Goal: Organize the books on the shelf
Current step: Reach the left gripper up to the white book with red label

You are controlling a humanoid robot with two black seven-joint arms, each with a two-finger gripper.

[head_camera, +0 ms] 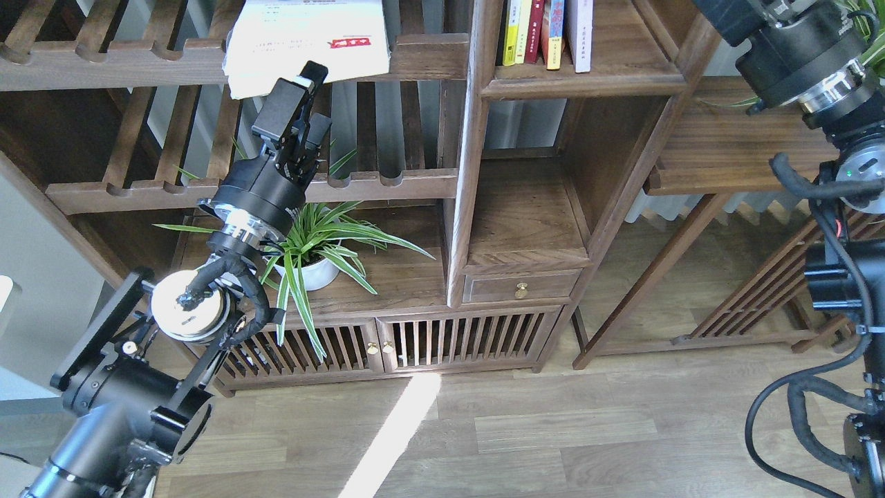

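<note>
The robot's left gripper (pixel 304 93) reaches up to the lower edge of a large white book (pixel 308 41) with a red rectangular mark, which lies flat on the upper slatted rack (pixel 429 59) and overhangs its front rail. One finger tip overlaps the book's edge; whether the fingers grip it, or how wide they stand, cannot be told from this angle. The book's top is cut off by the frame. A row of upright books (pixel 546 31) (tops also cropped) stands in the narrow shelf (pixel 588 81) to the right. The right arm's far end leaves the frame, its gripper unseen. A potted plant (pixel 311 259) sits below, partly behind the arm.
</note>
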